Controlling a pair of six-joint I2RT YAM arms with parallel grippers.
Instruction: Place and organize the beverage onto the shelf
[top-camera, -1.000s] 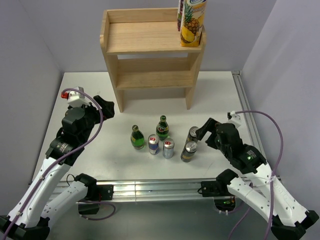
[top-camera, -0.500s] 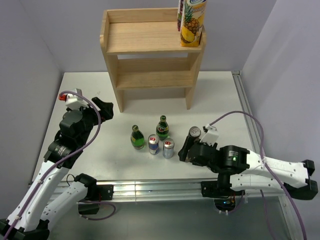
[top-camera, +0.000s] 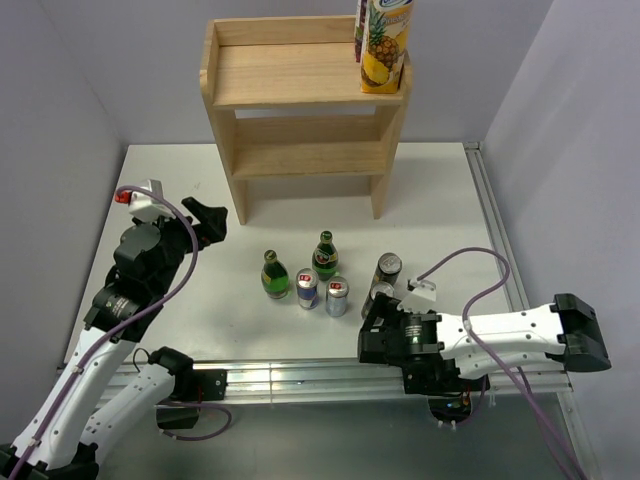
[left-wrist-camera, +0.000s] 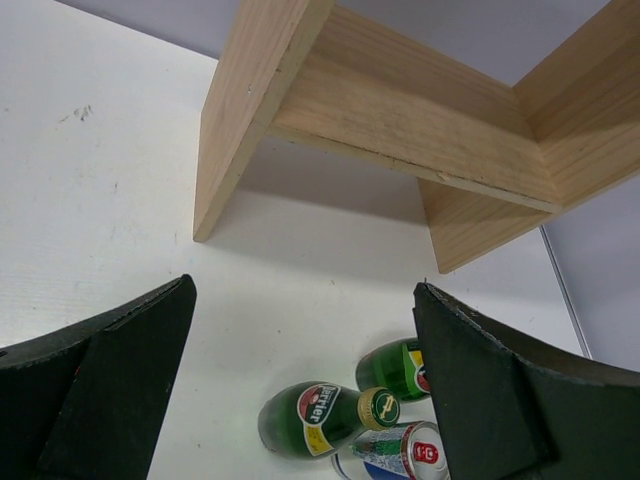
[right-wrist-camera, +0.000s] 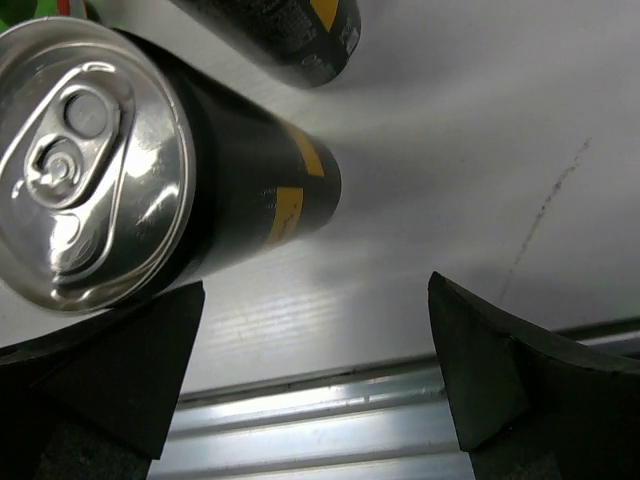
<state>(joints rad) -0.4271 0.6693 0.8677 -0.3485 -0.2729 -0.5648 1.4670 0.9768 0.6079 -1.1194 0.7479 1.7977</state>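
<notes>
Table (top-camera: 440, 200): white, walls on three sides.

Shelf (top-camera: 300, 100): stands at the far side, two tiers. A juice carton (top-camera: 385, 45) sits on the right end of the top tier.

My left gripper (top-camera: 208, 220): hovers over the table's left part, pointed toward the shelf, jaws spread wide, nothing in them.

My right gripper (right-wrist-camera: 315, 285): low at the near edge, jaws released, nothing grasped. The nearer black can (right-wrist-camera: 150, 190) stands by one finger; I cannot tell if they touch.

All six drinks stand on the table before the shelf, none on it:
- green bottles (top-camera: 274, 275), left of centre
- blue-and-silver cans (top-camera: 337, 297), just beside the bottles
- farther black can (top-camera: 387, 268), to the right
</notes>
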